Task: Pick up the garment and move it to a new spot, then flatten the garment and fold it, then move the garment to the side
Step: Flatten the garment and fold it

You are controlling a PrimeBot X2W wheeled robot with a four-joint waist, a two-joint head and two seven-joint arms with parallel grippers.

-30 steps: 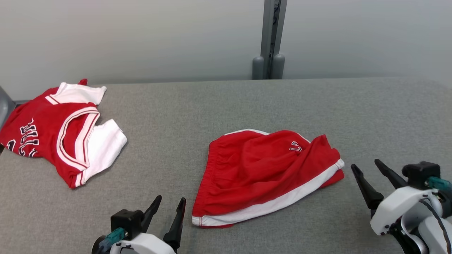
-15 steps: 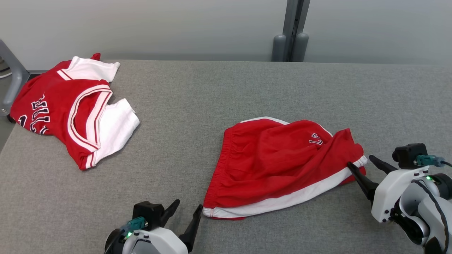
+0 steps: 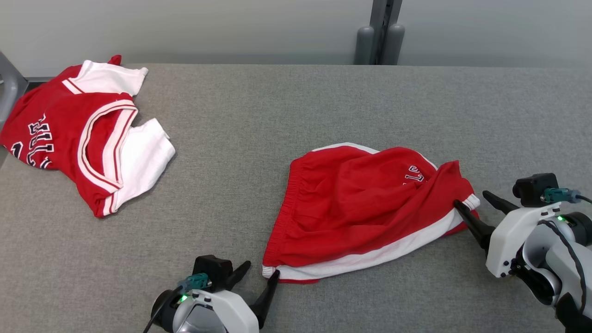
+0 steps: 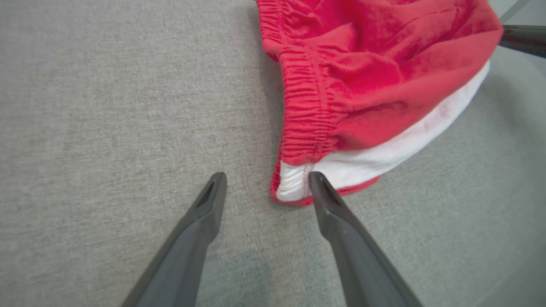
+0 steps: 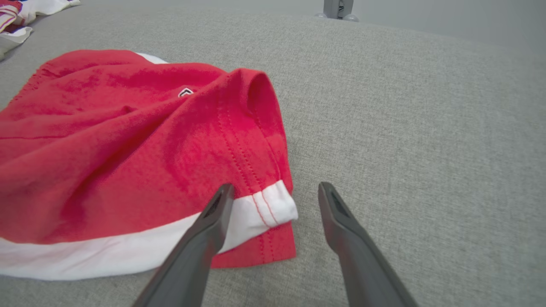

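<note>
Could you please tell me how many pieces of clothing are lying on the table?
2: red shorts near the front middle, and a red-and-white jersey at the far left. Nothing looks hidden.

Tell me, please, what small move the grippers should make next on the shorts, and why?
Probably close both: the left gripper stands open with the shorts' waistband corner between its fingers, the right gripper open around the hem corner; neither pinches cloth yet.
</note>
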